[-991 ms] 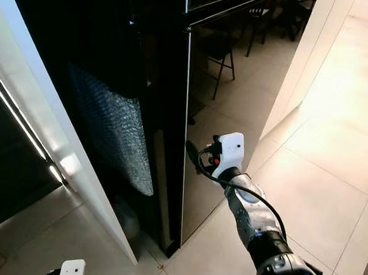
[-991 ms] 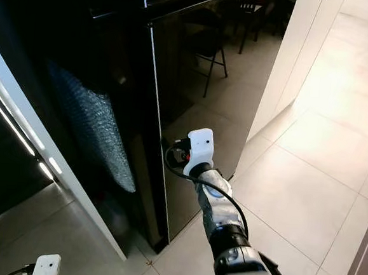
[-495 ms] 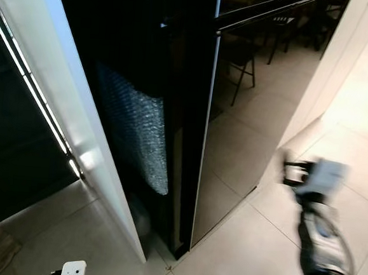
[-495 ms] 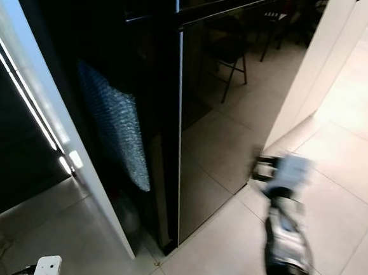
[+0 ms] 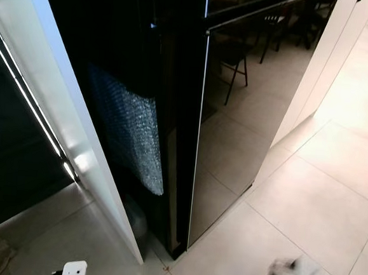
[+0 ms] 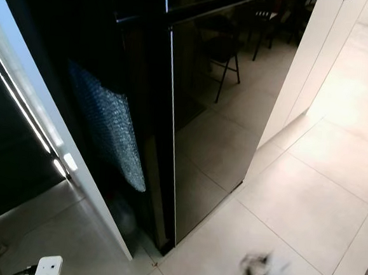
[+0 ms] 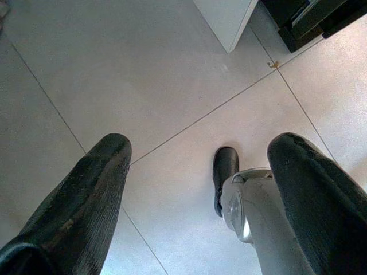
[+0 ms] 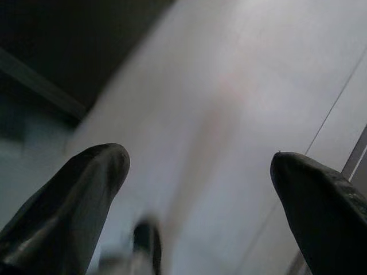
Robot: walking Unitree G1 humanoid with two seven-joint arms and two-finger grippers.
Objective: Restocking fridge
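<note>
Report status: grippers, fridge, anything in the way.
Left gripper open, empty, hanging over floor tiles. Right gripper open, empty, low and blurred. Fridge door shut; nothing in front of it.

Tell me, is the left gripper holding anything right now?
No, the left gripper is open, with bare floor tiles between its fingers.

Floor (image 5: pixel 319 205): pale glossy tiles with thin grout lines. Standing directly on it: tall black fridge (image 5: pixel 236 116), doors shut; white panel (image 5: pixel 64 122) beside it; white wall (image 6: pixel 303 77) opposite.
</note>
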